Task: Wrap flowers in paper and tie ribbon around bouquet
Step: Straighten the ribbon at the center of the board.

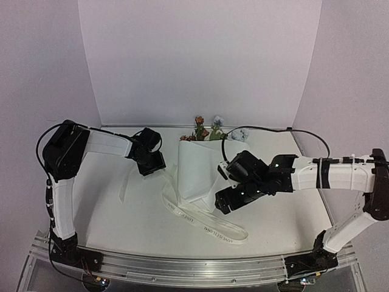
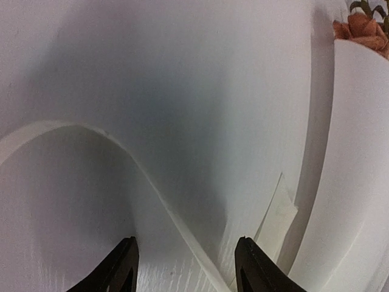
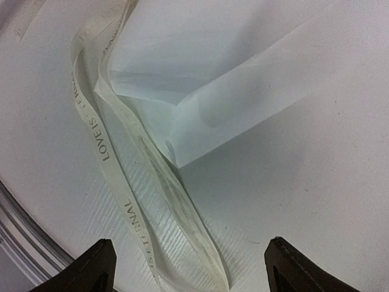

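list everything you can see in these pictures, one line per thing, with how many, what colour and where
flowers: one small bunch, orange-pink and pale blue blooms with green leaves, sticking out of the paper's far end
paper: one sheet, white, folded around the stems, mid-table
ribbon: one, whitish translucent with printed lettering, looped on the table at the paper's near end
table: one, white, under everything
backdrop: white panels, behind and to both sides
rail: one, silver, along the near edge
cables: two, black, one looping along each arm
left arm: one, white and black, left side
right arm: one, white and black, right side
left gripper: open, at the paper's left edge
right gripper: open, above the ribbon
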### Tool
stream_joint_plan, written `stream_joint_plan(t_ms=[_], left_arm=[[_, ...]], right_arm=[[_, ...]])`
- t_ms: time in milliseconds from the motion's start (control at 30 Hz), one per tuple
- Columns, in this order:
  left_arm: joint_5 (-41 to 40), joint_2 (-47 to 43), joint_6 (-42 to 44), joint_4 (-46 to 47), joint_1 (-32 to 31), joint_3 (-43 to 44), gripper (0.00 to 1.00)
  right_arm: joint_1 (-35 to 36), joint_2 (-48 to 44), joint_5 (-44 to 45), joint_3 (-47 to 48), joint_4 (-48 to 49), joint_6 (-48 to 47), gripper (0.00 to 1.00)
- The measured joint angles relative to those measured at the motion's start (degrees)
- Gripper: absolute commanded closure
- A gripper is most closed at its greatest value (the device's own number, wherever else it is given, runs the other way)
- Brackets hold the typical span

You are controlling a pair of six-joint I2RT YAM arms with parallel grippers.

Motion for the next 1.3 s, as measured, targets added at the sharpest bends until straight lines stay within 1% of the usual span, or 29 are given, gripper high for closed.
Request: stream_joint_plan(t_ms=[67,133,167,200,267,367,500,667,800,967,1033,1167,1300], left_arm=[[-0.3,1.1,0.5,-0.2,0.0,1.3,0.64],[-0.3,1.4,1.7,-0.5,0.0,1.9,0.84],[-0.3,1.5,1.8,-0.9,0.0,2.1,0.91],[-0.4,1.8,2.0,-1.2,0.0,2.4,0.96],[-0.3,2.2,2.8,-1.6,0.0,2.9,1.00],[0.4,2.5,4.6,-2.7,0.0,3.0,1.00],[3.9,2.5,7.1,-4.1,0.5,3.2,1.00],[8.8,2.3,10.3,-6.2,1.4,3.7,1.00],[11.2,1.9,12.0,-7.7,1.9,3.7,1.00],[13.0,1.6,13.4,-8.0,2.4,3.7,1.00],[13.5,1.6,14.5,-9.6,2.7,4.5,1.00],[14.8,1.6,17.5,-13.1,3.6,7.8,1.00],[18.1,1.7,21.1,-16.3,4.6,11.6,1.00]], right_arm=[[0.2,2.0,-1.0,1.5,0.3,-1.3,0.13],[0.3,4.0,-2.2,3.2,0.3,-2.4,0.13],[0.2,5.2,-3.0,4.1,0.3,-2.9,0.13],[0.2,6.3,-3.6,4.9,0.4,-3.3,0.13],[0.2,8.9,-4.8,7.1,0.4,-4.1,0.13],[0.5,13.2,-6.1,10.6,1.3,-6.1,0.16],[1.7,18.4,-7.9,13.7,3.7,-10.0,0.21],[3.4,23.4,-10.6,16.9,5.6,-13.1,0.30],[4.3,27.2,-11.9,20.7,6.7,-13.8,0.37],[4.7,30.3,-12.5,22.7,7.4,-13.3,0.39],[4.7,31.4,-12.5,23.2,7.4,-13.3,0.39],[4.7,33.5,-12.4,24.8,7.4,-13.9,0.39],[4.7,35.5,-12.5,27.0,7.3,-14.6,0.39]])
